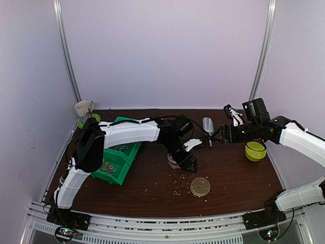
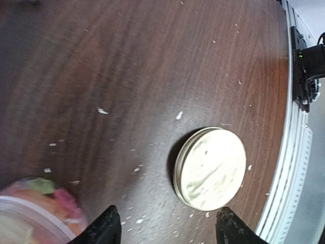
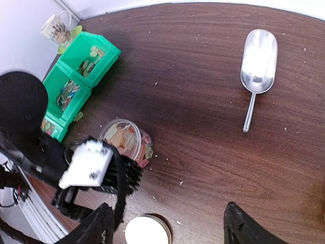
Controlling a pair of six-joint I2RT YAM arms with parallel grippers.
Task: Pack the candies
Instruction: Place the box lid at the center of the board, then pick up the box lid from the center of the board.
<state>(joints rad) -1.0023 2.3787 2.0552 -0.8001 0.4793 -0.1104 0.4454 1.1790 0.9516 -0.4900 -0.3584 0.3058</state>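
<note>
Dark brown wood is the surface of the counter (image 1: 152, 188), and many pale crumbs (image 2: 103, 111) are scattered on it. The candies (image 3: 124, 140) are in two places: some fill a clear round jar (image 3: 145, 151) that stands open near the middle of the counter, and others lie in the compartments of a green bin (image 3: 104, 51) at the left side.

The left claw (image 2: 167, 229) hangs low over the counter, just beside the jar. Its two fingers are spread apart and nothing is between them. In its own wrist view a round gold lid (image 2: 210, 169) lies flat on the wood below and a little ahead of the fingers, apart from the jar and nearer to the front edge.

The right claw (image 3: 172, 223) is higher, above the middle of the counter, with its fingers wide apart and holding nothing. A shiny metal scoop (image 3: 258, 61) lies on the wood towards the back, well apart from the jar. A patterned mug (image 1: 84, 109) stands in the back left corner behind the bin, and a small yellow-green bowl (image 1: 255, 154) stands at the right side.
</note>
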